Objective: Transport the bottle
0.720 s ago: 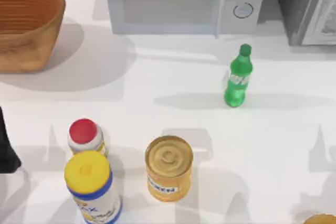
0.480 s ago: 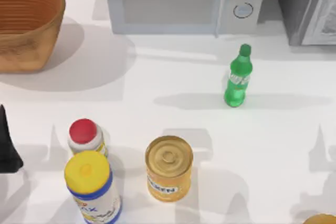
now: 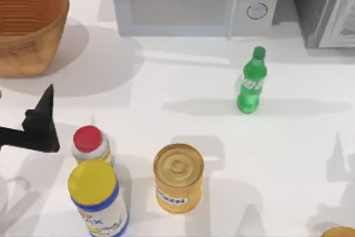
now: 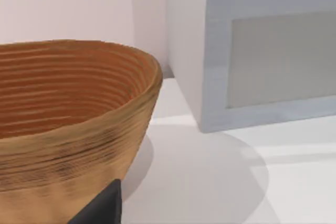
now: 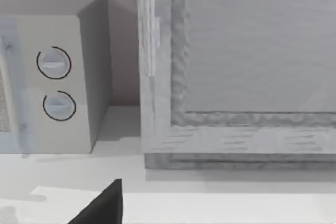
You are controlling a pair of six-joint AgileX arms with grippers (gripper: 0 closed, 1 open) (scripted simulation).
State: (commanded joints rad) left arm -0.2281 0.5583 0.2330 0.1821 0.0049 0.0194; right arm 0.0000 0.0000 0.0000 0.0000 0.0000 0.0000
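One bottle (image 3: 252, 81) — slim translucent green plastic, screw cap, pale label band — upright on the white desk (image 3: 188, 90), right of centre, before the microwave (image 3: 194, 1). One ribbed woven basket (image 3: 28, 26), far left. Left gripper (image 3: 41, 123) near the red-capped bottle (image 3: 90, 144); state of its fingers cannot be told.

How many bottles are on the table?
2. The green bottle stands upright near the microwave, right of middle. The white bottle with a red cap stands at the front left, beside the yellow-lidded canister.
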